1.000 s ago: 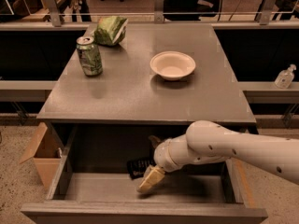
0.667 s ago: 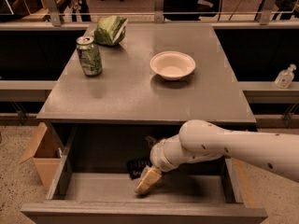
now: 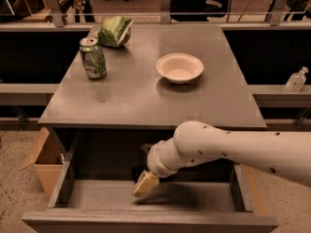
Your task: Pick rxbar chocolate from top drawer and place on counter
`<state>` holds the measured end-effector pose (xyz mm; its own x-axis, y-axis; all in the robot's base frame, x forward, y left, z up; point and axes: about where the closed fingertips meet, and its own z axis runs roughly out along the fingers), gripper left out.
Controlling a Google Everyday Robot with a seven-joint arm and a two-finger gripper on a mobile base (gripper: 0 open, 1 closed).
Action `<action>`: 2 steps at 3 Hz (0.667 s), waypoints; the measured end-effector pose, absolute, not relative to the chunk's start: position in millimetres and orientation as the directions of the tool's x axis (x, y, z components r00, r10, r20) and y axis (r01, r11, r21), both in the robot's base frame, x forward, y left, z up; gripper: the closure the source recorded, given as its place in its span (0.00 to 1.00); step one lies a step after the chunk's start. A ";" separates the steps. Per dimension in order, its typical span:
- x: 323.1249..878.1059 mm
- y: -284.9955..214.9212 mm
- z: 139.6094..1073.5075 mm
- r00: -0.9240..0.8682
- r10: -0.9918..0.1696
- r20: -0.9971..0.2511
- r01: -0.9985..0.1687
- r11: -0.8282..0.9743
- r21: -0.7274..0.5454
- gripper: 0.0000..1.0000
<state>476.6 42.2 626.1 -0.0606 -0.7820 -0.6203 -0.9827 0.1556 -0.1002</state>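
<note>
In drawer [image 3: 97, 194]: gripper [image 3: 145, 184] low over the grey floor, near the middle, angled down-left
gripper state: mostly open; closing or not, cannot tell
bar [image 3: 138, 172]: dark shape just behind gripper, mostly hidden, lettering unreadable; touching or apart, cannot tell
arm [image 3: 233, 147]: comes in from right, cut off at frame edge
counter [image 3: 146, 98]: can [image 3: 93, 58], bowl [image 3: 179, 67], green bag [image 3: 115, 31]

A speckled floor [image 3: 12, 149] lay off the front-left corner of the counter [image 3: 146, 96]; a cardboard box [image 3: 46, 164] stood there. Beyond the far edge ran a metal railing [image 3: 166, 6].
</note>
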 end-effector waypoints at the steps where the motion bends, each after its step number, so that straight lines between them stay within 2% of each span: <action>1: 471.9 47.2 629.1 -0.062 -0.789 -0.612 -0.984 0.150 -0.094 0.41; 2: 467.6 48.4 624.2 -0.069 -0.797 -0.599 -0.988 0.140 -0.072 0.65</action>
